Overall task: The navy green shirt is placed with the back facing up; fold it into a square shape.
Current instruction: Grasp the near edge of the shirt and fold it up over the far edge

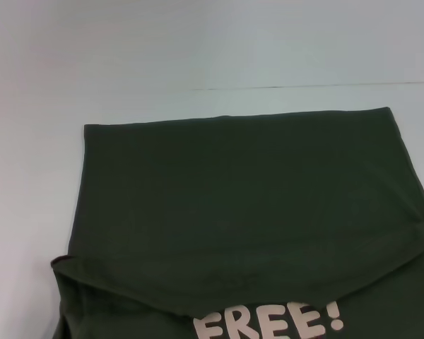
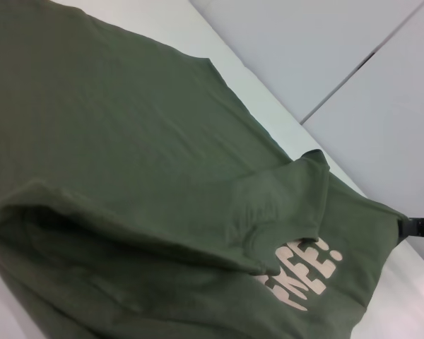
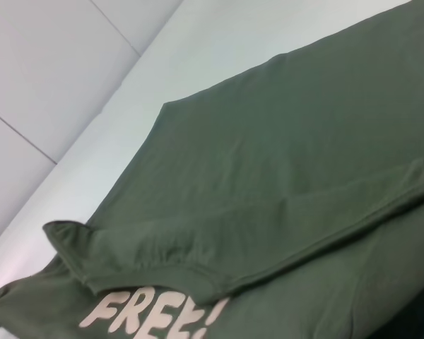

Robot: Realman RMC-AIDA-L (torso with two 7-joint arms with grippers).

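**Shirt part-folded, print exposed**

Nearest: cream "FREE!" lettering (image 1: 268, 323) below a turned-over fold. Navy green shirt (image 1: 240, 198) partly on white table (image 1: 198, 49), near part held up, apparently mid-fold toward square. Grippers barely in view; both closed on the shirt.

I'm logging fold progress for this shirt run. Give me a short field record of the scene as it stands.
item: navy green shirt, lying partly on a white table
face up: plain back over most of the area
fold state: near part turned over, showing the FREE! lettering
far edge: straight and flat
shape: not yet a square
grippers: a dark finger visible at the right edge of the left wrist view
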